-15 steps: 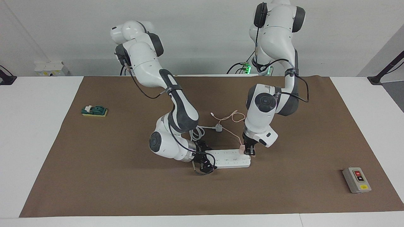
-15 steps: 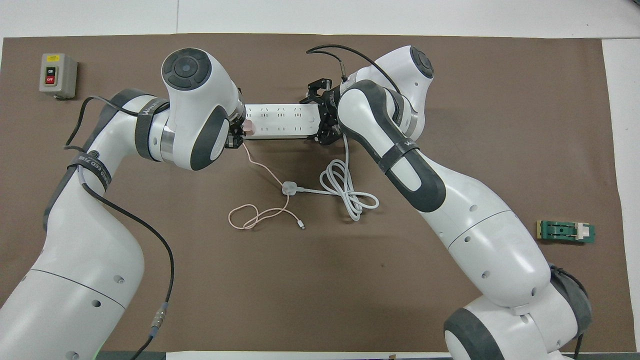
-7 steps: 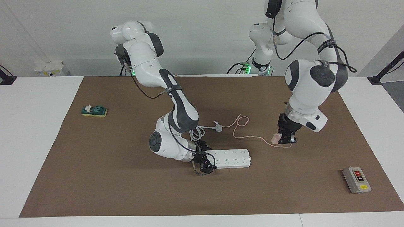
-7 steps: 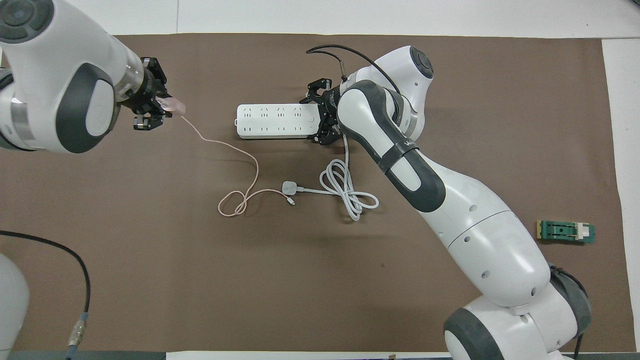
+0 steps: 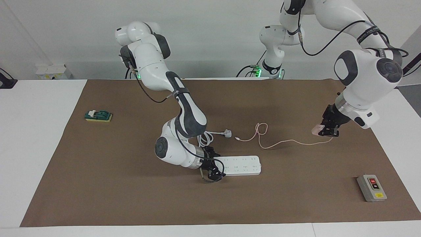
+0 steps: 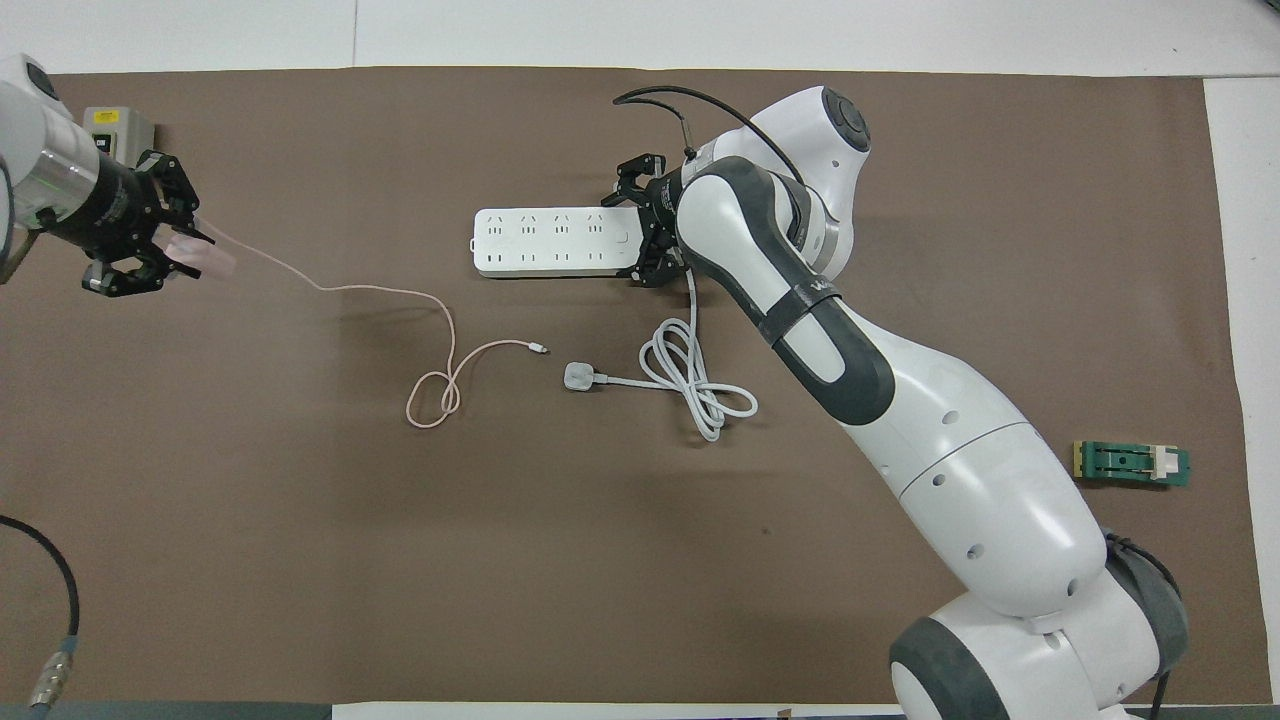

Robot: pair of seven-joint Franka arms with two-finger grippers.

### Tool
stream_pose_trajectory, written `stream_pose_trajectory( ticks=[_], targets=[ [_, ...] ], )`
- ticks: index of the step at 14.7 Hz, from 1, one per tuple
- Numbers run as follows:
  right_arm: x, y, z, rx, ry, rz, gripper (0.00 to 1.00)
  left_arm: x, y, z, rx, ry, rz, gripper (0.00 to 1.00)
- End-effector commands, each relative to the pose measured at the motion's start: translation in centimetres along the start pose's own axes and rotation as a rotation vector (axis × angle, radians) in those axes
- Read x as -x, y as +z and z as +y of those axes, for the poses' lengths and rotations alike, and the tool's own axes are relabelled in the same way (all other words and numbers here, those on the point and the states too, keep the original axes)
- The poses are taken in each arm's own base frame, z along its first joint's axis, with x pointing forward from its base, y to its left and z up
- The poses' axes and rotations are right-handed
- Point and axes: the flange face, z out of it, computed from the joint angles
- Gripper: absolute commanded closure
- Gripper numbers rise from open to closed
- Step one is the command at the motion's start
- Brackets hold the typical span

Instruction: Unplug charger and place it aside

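The pale pink charger [image 5: 317, 131] is out of the power strip, held in the air by my left gripper [image 5: 325, 131], which is shut on it over the mat toward the left arm's end. In the overhead view the charger [image 6: 207, 259] sticks out of the left gripper [image 6: 172, 243]. Its thin pink cable [image 5: 283, 142] trails down onto the mat and makes a loop [image 6: 432, 400] there. My right gripper [image 5: 213, 167] is down at the end of the white power strip [image 5: 241, 165], its fingers on either side of it; it also shows in the overhead view [image 6: 645, 232].
A white plug [image 5: 227, 133] with a coiled thick white cord [image 6: 700, 390] lies nearer to the robots than the strip. A grey switch box [image 5: 371, 187] stands toward the left arm's end. A green block [image 5: 98, 116] lies toward the right arm's end.
My left gripper pulled the charger out of the power strip and carried it toward the left arm's end, dragging the cable along. The right gripper stayed on the strip.
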Motion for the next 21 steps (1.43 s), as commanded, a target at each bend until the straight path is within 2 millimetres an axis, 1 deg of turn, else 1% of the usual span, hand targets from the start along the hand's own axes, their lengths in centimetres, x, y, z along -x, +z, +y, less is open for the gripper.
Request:
stream_pose_trajectory(
  ticks=[1,3,4,5,6,7,8,9,10,12,14,15,17,18,21],
  targets=[
    [1.3,-9.4,-1.6,-0.096,-0.029,0.040,0.00,-2.5,1.0,-4.1,-0.020,0.141,-0.044,1.00],
    [2.7,-13.3,-0.8,-0.077,-0.050,0.070,0.00,-2.7,2.1,-5.5,-0.034,0.257,-0.054,1.00],
    [3.9,-15.4,-0.1,-0.069,-0.067,0.092,0.00,-3.4,3.2,-6.5,-0.034,0.283,-0.059,1.00],
    [4.9,-17.4,0.6,-0.056,-0.083,0.115,0.00,-3.9,3.8,-7.2,-0.012,0.277,-0.045,1.00],
    [5.7,-19.5,1.4,-0.039,-0.100,0.137,0.00,-3.9,4.7,-7.6,0.001,0.275,-0.032,1.00],
    [6.5,-21.7,2.2,-0.022,-0.112,0.159,0.00,-4.0,5.1,-7.9,0.009,0.283,-0.026,0.84],
    [7.3,-24.5,3.7,-0.006,-0.132,0.210,0.00,-4.0,5.1,-7.9,0.009,0.298,-0.026,0.17],
    [8.0,-27.7,5.9,0.021,-0.195,0.277,0.00,-4.0,4.8,-7.8,0.012,0.302,-0.024,0.00],
    [8.3,-29.9,7.8,0.059,-0.286,0.308,0.00,-4.0,4.7,-7.6,0.013,0.305,-0.023,0.00],
    [7.4,-33.9,10.3,0.113,-0.409,0.321,0.00,-4.0,4.2,-7.2,0.020,0.344,-0.014,0.00],
    [6.2,-37.1,11.9,0.163,-0.510,0.361,0.00,-3.9,3.8,-7.0,0.024,0.404,-0.007,0.00],
    [6.2,-38.5,12.7,0.201,-0.595,0.394,0.00,-3.9,3.4,-7.1,0.029,0.406,-0.003,0.00],
    [5.3,-41.6,14.2,0.261,-0.730,0.447,0.00,-3.9,3.1,-7.2,0.033,0.404,0.000,0.00],
    [5.1,-42.8,14.9,0.292,-0.801,0.466,0.00,-3.7,2.6,-7.1,0.039,0.410,0.007,0.00],
    [5.0,-45.5,16.5,0.412,-0.999,0.533,0.00,-3.3,-0.3,-6.8,0.053,0.456,0.022,0.00]
  ],
)
